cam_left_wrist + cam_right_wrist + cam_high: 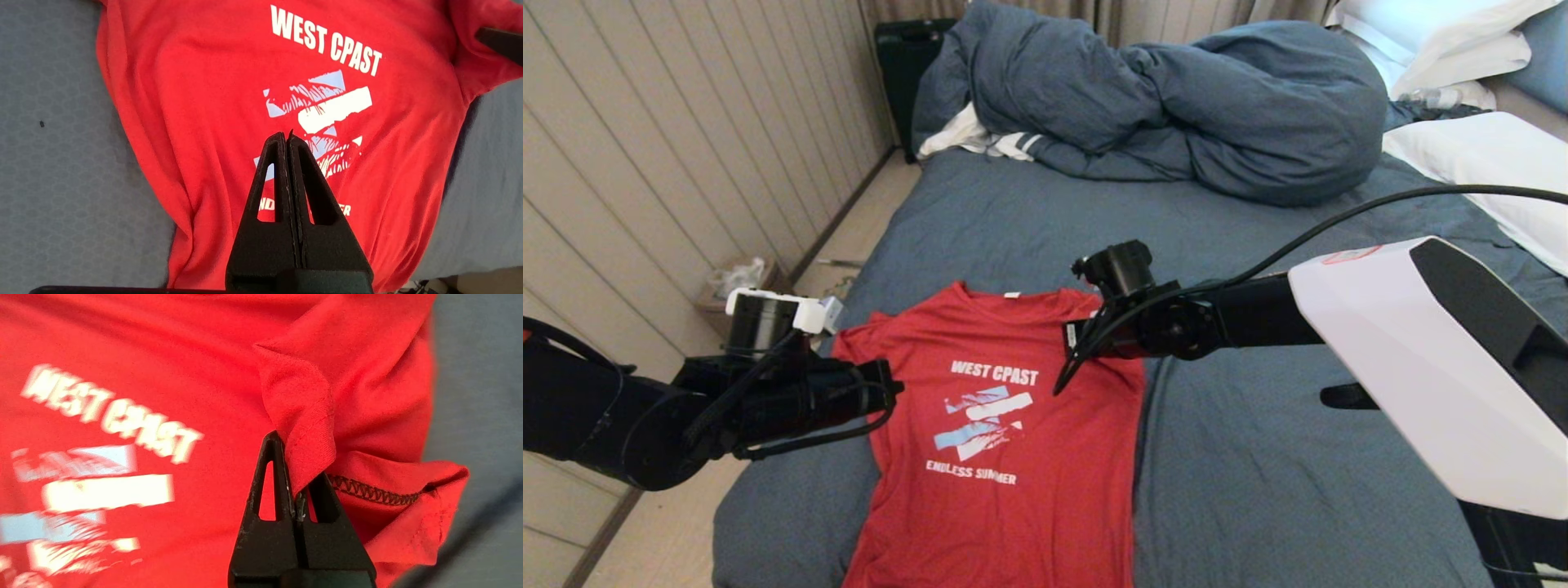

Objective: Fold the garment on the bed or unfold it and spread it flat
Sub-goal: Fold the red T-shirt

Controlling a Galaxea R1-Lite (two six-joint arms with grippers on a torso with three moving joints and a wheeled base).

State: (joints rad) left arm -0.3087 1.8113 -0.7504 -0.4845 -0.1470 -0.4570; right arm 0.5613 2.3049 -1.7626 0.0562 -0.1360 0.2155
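The red T-shirt garment (996,506) lies print-up on the blue-grey bed (1258,457), its neck tag toward the duvet. My right gripper (1059,385) hovers over the shirt's right shoulder. In the right wrist view that gripper (295,470) is shut on the hem of the right sleeve (304,428), which is lifted and curled over the chest of the garment (163,355). My left gripper (892,390) hangs by the shirt's left edge. In the left wrist view it (286,138) is shut with nothing in it, above the print on the garment (204,102).
A bunched duvet (1176,106) and a white striped cloth (980,140) lie at the far end of the bed, with white pillows (1486,155) at the far right. Left of the bed are a panelled wall, a strip of floor and a small box (739,282).
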